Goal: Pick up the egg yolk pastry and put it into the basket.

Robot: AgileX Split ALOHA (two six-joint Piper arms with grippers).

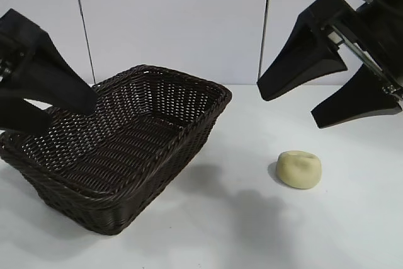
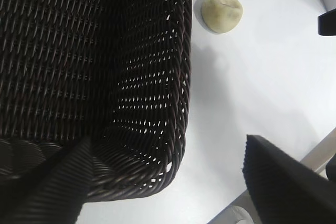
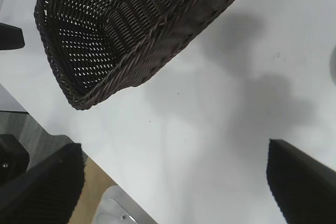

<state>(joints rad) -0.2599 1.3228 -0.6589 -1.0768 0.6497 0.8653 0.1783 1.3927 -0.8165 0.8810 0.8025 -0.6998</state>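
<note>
Both grippers, left gripper (image 1: 47, 114) and right gripper (image 1: 318, 102), matte black with long wedge-shaped tapering fingers, inner pads finely ribbed.

Egg yolk pastry (image 1: 300, 169): small pale yellow rounded lump, dented and creased on top, sitting on the white table, untouched. Lies well apart from the basket (image 1: 119, 149), off its right-hand side in the exterior view. Also visible in the left wrist view (image 2: 221, 12), just past the basket's corner (image 2: 178, 77), not touching it. Basket: large, rectangular, dark brown woven wicker, sloping sides, braided rim, upright, set at an angle on the table at left-center. Nothing inside; open weave visible through the walls (image 3: 131, 30).
</note>
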